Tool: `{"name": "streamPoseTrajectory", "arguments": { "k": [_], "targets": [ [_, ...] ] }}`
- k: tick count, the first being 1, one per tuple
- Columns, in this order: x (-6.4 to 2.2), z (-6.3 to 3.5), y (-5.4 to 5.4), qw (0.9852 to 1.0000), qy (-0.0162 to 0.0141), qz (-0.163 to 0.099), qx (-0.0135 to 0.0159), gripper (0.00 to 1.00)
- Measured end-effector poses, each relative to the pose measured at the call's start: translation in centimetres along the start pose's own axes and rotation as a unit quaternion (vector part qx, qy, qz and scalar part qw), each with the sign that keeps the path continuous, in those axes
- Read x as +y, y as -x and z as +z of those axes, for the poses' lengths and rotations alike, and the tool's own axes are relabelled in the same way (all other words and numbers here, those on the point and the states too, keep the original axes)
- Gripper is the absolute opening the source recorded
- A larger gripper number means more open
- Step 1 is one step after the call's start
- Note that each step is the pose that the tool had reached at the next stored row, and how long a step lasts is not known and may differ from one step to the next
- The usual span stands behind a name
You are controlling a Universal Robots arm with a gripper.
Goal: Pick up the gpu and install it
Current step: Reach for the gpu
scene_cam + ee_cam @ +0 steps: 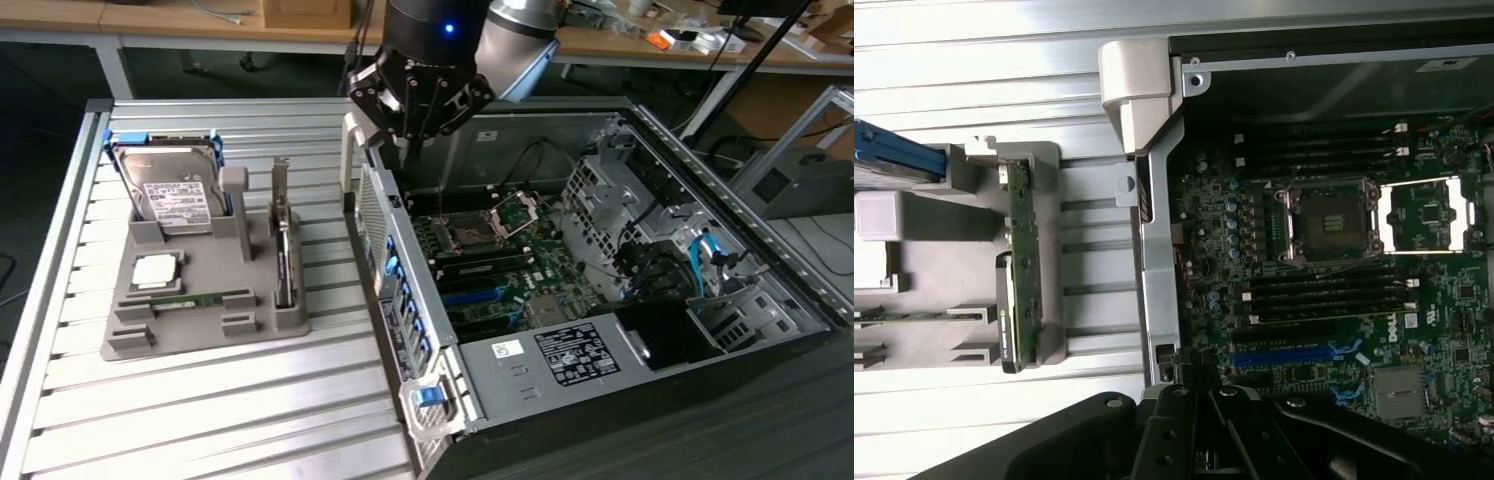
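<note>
claw (406, 150) – closed, empty | gpu (282, 250) – on edge in holder (187, 335) | case (380, 215) open

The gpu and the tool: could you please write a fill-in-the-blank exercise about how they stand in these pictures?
1. The gpu stands on edge in the grey holder, so the tool holds ___.
2. The tool is ___, not open.
3. In the exterior view, the holder lies to the ___ of the computer case.
Missing words: nothing; shut; left.
</note>
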State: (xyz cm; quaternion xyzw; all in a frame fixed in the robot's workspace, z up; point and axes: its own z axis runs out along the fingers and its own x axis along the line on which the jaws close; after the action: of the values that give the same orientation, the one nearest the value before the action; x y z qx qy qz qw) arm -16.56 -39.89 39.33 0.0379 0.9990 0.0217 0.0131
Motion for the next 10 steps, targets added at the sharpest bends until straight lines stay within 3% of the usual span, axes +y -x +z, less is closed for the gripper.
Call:
{"name": "streamPoseTrajectory", "arguments": {
  "k": [10],
  "targets": [
    [-0.04, -0.02, -0.57, 1.0000, 0.0000, 0.000, 0.0000, 0.11]
  ]
}}
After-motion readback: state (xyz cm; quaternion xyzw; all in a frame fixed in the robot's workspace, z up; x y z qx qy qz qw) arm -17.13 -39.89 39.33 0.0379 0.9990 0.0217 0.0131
